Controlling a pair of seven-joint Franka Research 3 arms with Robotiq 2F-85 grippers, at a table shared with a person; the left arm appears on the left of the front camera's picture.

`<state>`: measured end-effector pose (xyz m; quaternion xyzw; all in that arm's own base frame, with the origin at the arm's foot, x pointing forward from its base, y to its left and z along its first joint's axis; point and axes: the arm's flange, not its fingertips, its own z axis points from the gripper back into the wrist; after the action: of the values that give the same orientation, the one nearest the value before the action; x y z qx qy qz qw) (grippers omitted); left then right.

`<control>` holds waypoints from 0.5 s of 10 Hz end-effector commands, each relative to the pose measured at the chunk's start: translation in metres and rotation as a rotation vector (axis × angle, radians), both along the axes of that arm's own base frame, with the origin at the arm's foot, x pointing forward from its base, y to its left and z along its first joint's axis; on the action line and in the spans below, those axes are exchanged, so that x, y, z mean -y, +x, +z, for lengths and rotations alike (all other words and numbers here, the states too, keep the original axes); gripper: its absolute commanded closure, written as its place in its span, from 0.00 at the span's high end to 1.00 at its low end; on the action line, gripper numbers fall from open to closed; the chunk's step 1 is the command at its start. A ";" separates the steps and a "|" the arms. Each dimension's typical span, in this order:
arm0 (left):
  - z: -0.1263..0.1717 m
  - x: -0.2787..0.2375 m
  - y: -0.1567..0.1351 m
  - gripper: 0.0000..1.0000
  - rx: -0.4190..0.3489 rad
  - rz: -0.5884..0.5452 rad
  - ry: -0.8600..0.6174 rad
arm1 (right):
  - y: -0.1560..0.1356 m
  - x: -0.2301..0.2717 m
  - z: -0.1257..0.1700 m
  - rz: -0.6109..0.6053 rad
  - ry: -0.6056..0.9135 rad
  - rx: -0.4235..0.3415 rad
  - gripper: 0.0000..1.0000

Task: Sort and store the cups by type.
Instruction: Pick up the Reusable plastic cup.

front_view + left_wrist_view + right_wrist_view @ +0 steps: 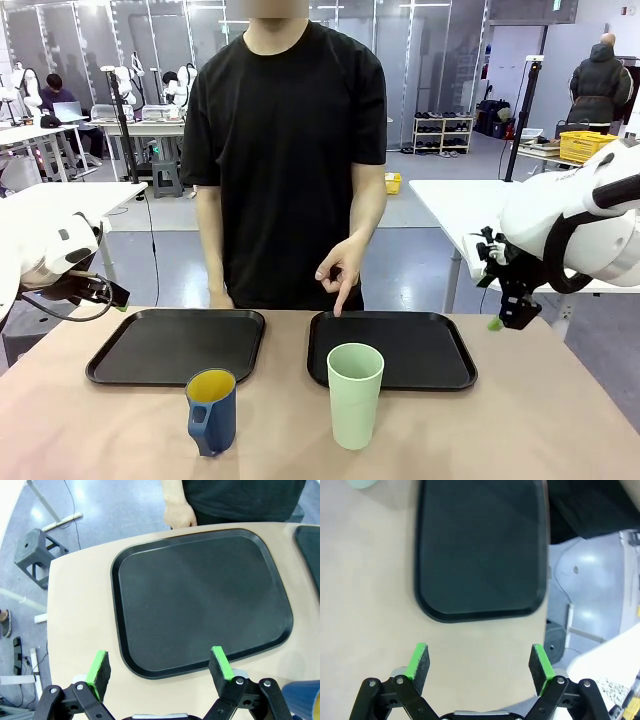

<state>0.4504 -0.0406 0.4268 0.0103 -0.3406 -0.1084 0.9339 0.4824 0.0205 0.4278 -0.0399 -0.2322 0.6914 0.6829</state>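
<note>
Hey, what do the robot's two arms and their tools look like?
The left arm and right arm have rounded white shells with black cables looping near the wrists. The left tool and right tool are black, each with two fingers faced with bright green pads.

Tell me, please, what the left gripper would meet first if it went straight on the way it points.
Most likely the left black tray: the open left gripper points down at its near part, with nothing in between, though depth is unclear.
</note>
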 end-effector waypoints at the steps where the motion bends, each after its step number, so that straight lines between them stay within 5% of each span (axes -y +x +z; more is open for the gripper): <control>1: 0.001 -0.001 0.000 1.00 0.002 0.003 -0.002 | -0.010 0.003 -0.025 0.124 0.036 -0.097 1.00; 5: 0.001 -0.001 0.000 1.00 0.002 0.003 -0.002 | -0.048 -0.012 -0.088 0.164 0.115 -0.232 1.00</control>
<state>0.4504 -0.0406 0.4268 0.0103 -0.3406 -0.1085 0.9339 0.4366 0.0323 0.3489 0.0793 -0.1751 0.7267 0.6595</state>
